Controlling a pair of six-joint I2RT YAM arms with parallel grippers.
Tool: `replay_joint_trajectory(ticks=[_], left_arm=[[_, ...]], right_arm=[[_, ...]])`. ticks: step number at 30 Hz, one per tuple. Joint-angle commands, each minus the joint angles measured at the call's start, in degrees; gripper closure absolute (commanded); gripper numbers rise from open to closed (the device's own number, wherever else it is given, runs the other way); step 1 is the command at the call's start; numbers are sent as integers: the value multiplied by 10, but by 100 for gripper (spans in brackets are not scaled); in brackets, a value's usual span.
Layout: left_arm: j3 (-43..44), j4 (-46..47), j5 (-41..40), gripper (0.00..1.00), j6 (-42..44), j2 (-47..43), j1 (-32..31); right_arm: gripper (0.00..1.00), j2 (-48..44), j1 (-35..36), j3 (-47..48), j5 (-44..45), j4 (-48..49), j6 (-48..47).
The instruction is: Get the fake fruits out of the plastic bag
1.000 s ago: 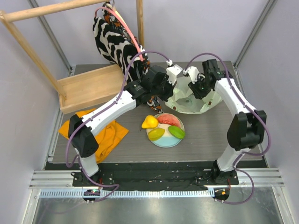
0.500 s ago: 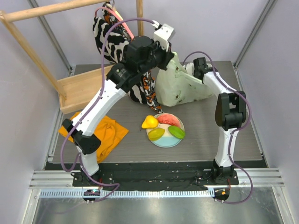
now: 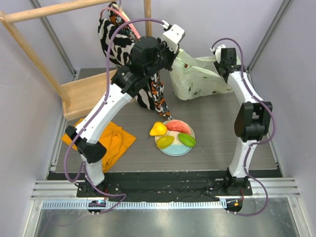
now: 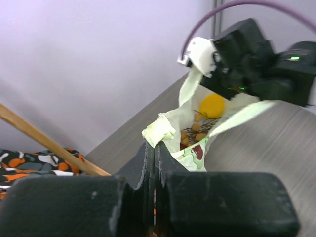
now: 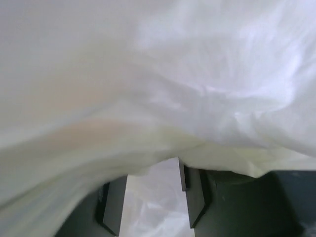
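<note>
Inside plastic bag [image 4: 168, 129], yellow fruit [image 4: 213, 105], grape bunch [image 4: 195, 131], hidden from overhead

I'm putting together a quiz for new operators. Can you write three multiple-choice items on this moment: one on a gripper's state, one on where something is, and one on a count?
1. The left gripper is: A wide open; B shut on the edge of the plastic bag; C shut on nothing.
2. The yellow pear lies: A at the left rim of the plate; B inside the plastic bag; C in the left gripper.
3. How many fruits sit on or at the plate? A two; B six; C four.

Answers:
1. B, the left wrist view shows its fingers together, pinching the bag.
2. A, the top view shows it there.
3. C, the pear, watermelon slice, yellow oval and green oval.
</note>
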Motion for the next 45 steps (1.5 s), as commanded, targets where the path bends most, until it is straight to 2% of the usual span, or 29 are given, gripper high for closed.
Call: replay_joint_trajectory(ticks=[1, 2, 3, 6, 7, 10, 13, 18, 22, 26, 31, 32, 35, 41, 45], left_arm=[[-13, -21, 52, 100, 46, -40, 12], [-38, -30, 73, 100, 43, -50, 12], [-116, -35, 90, 100, 34, -60, 12], [-246, -31, 179, 100, -4, -112, 10], [-313, -31, 203, 100, -6, -131, 7], [-417, -26, 212, 100, -16, -159, -6], [-454, -8, 202, 100, -30, -165, -12], [-434, 13, 175, 100, -63, -152, -14], [-411, 19, 152, 100, -91, -143, -14], [-394, 21, 149, 100, -98, -143, -14], [-378, 24, 152, 100, -103, -141, -14], [-376, 26, 152, 100, -104, -140, -14], [-370, 29, 154, 100, -104, -135, -14], [-361, 26, 157, 100, -105, -127, -14], [-370, 12, 161, 100, -96, -135, -13]], right_arm=[[49, -160, 16, -138, -20, 4, 16], [49, -203, 17, -171, -34, -27, 26], [49, -224, 17, -207, -52, -43, 34], [49, -297, 27, -384, -84, -71, 45], [49, -310, 34, -411, -87, -76, 45], [49, -351, 42, -470, -96, -90, 53], [49, -372, 42, -477, -109, -94, 56], [48, -395, 47, -468, -188, -97, 59], [48, -375, 59, -474, -188, -41, 42], [48, -338, 60, -463, -148, -5, 17], [34, -301, 60, -447, -80, 60, 4], [29, -290, 59, -442, -73, 69, 2], [23, -265, 58, -421, -61, 84, -5], [21, -218, 42, -364, -59, 90, 0], [21, -173, 5, -326, -75, 79, 22]])
